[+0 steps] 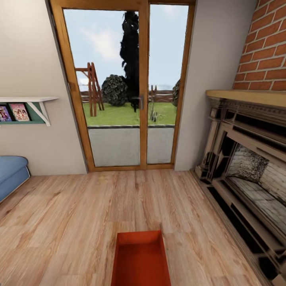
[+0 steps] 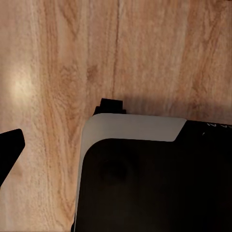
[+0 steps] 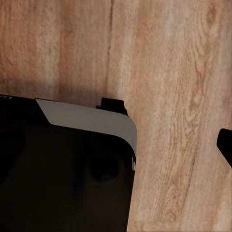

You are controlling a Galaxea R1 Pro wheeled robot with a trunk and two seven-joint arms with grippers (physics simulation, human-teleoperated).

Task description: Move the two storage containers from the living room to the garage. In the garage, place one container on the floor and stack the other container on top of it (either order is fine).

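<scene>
1. Light wood planks make up the floor [image 1: 71,222] of the living room, running from the bottom of the frame up to cream walls.
2. A wood-framed glass door [image 1: 131,85] fills the upper centre, with grass, a fence and a dark tree beyond it.
3. At right stands a brick fireplace [image 1: 248,159] with a wooden mantel.
4. At the left edge shows a blue sofa [image 1: 11,172], with a white shelf [image 1: 28,104] of picture books above it.
5. One orange-red bin [image 1: 141,260] lies on the planks at bottom centre, lidless.
6. Both wrist views look down on planks and the robot's dark base [image 2: 154,183]; the jaws look wide open.
</scene>
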